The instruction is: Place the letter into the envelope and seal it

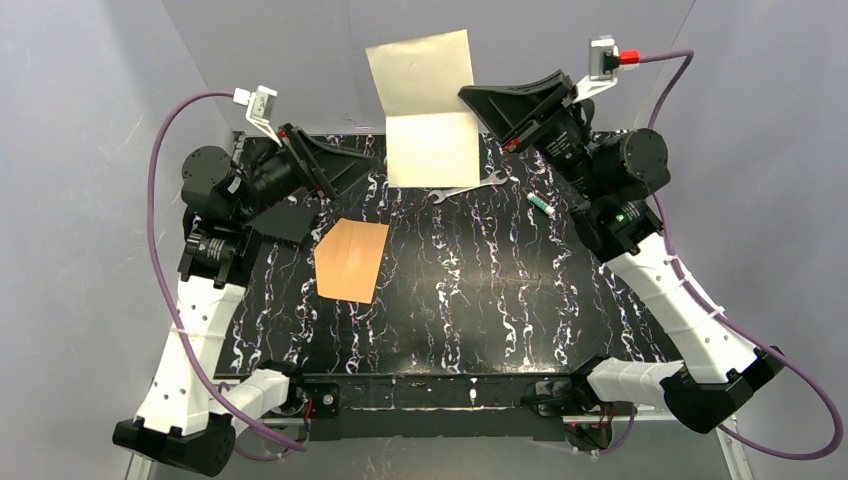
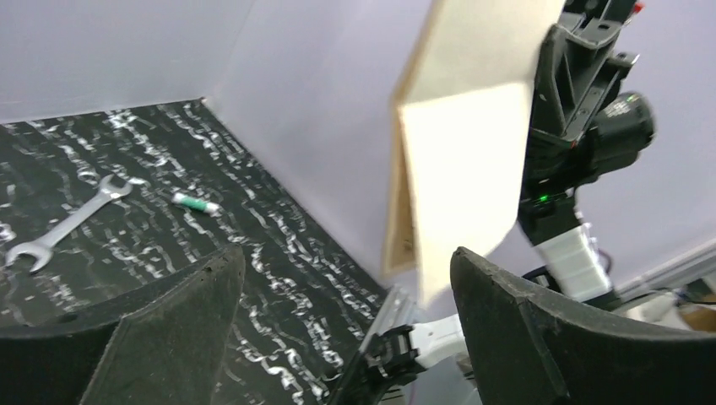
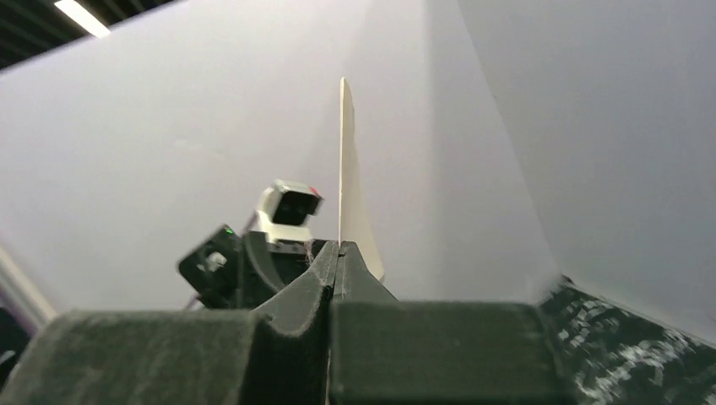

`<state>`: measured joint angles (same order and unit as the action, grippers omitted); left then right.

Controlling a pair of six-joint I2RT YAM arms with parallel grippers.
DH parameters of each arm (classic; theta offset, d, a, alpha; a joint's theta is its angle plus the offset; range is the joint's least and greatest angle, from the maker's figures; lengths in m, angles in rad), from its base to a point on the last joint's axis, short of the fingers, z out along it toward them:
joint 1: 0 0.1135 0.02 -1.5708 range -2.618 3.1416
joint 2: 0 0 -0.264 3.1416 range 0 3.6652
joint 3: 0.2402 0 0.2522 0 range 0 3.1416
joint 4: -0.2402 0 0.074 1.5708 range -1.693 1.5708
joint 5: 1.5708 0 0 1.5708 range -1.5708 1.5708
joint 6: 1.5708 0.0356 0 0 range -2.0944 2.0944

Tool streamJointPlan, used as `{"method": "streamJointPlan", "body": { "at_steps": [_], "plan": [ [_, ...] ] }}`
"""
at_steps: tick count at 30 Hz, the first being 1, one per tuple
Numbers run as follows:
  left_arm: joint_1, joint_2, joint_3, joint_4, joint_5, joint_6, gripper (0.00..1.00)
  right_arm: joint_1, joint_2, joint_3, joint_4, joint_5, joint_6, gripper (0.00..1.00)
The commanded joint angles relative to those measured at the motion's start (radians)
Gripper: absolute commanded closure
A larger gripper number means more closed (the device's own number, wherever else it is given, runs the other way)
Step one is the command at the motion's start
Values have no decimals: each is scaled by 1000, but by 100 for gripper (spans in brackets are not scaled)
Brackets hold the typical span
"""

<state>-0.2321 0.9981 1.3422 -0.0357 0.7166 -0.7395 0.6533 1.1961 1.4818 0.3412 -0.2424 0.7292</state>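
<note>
The letter (image 1: 430,110), a pale cream sheet bent along a fold, hangs in the air at the far edge of the table. My right gripper (image 1: 466,96) is shut on its right edge and holds it up; in the right wrist view the sheet (image 3: 342,160) stands edge-on out of the closed jaws. The letter also shows in the left wrist view (image 2: 464,169). The orange-brown envelope (image 1: 351,260) lies flat on the black mat, left of centre. My left gripper (image 1: 372,164) is open and empty, just left of the letter and above the envelope's far side.
A silver wrench (image 1: 470,186) and a small green-and-white tube (image 1: 541,205) lie on the mat below the letter, also seen in the left wrist view as the wrench (image 2: 63,221) and the tube (image 2: 194,202). Grey walls enclose the black marbled mat (image 1: 480,300).
</note>
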Motion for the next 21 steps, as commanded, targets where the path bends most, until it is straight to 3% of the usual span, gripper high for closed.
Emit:
{"method": "streamJointPlan", "body": {
  "at_steps": [1, 9, 21],
  "plan": [
    [4, 20, 49, 208, 68, -217, 11, 3, 14, 12, 283, -37, 187, 99],
    [4, 83, 42, 558, 109, -521, 9, 3, 19, 3, 302, -34, 210, 99],
    [4, 57, -7, 593, 28, -550, 12, 3, 35, -32, 321, -13, 222, 99]
  ]
}}
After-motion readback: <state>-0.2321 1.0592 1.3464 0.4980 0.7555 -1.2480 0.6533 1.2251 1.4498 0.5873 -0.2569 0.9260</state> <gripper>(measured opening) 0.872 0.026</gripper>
